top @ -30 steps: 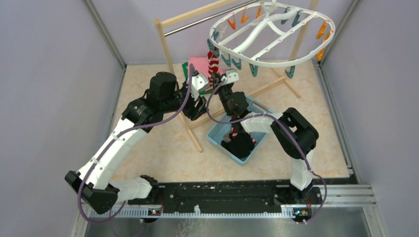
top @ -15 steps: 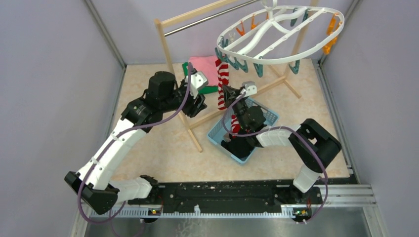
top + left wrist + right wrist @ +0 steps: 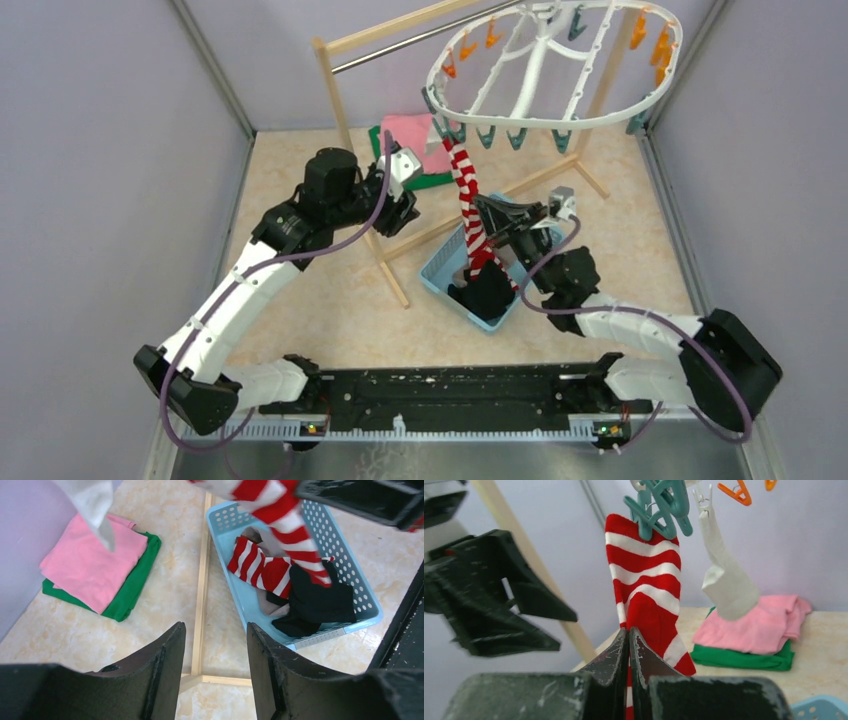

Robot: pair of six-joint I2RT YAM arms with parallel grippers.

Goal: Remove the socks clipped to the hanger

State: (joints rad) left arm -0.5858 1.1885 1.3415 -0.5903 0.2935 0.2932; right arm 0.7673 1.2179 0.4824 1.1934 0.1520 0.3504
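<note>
The right gripper (image 3: 629, 632) is pinched shut on the lower part of the striped sock (image 3: 644, 575). The sock hangs taut from a teal clip (image 3: 659, 507) on the hanger (image 3: 530, 65), probably so that a pull frees it above the basket (image 3: 345, 565). The left gripper (image 3: 215, 650) hovers nearby, half open and empty.
</note>
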